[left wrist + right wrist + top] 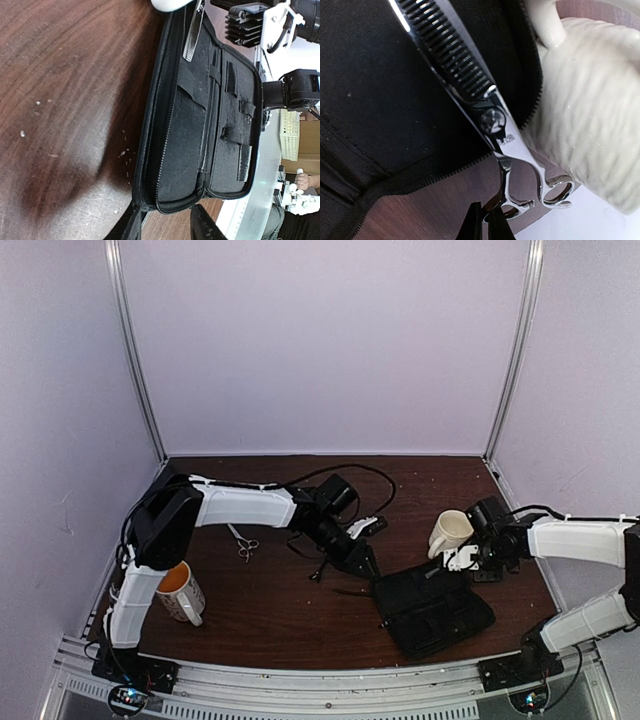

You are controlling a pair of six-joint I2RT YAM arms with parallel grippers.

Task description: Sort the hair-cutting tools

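Note:
The black fabric case [432, 608] lies open at the front centre. My left gripper [365, 565] is open at its left corner; in the left wrist view [165, 227] the fingers straddle the case's zip edge [172, 200]. My right gripper [457, 562] is at the case's far edge. In the right wrist view [486, 227] it is shut on the ring handle of silver thinning scissors [470, 95], whose blade lies over the case. Those scissors' blade also shows in the left wrist view [192, 35]. Second scissors [243, 542] lie on the table at left. A thin black clip [347, 592] lies beside the case.
A cream mug [450, 532] stands right behind my right gripper and fills the right wrist view's right side [590, 110]. A white mug with an orange inside [180, 590] stands at front left by the left arm. Black cables [330, 480] trail across the back.

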